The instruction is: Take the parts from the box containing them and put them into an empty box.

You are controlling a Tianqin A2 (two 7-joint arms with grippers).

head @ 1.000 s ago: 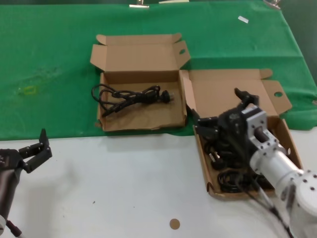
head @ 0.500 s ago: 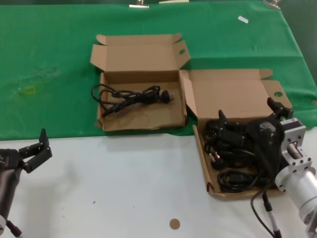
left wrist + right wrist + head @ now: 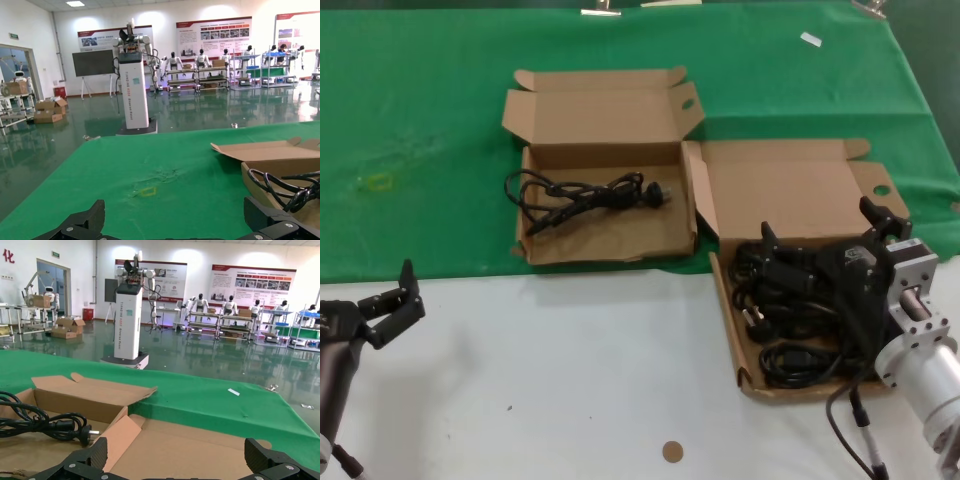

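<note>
Green cloth (image 3: 430,120); apparently open right claw (image 3: 825,235).

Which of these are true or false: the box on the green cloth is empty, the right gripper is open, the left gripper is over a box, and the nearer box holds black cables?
1. The squarish brown cardboard box is empty. False: one black power cable lies inside.
2. The right gripper is open. True.
3. The left gripper hovers over a box. False: it sits over the white table.
4. The longer brown cardboard box holds black cables. True.
</note>
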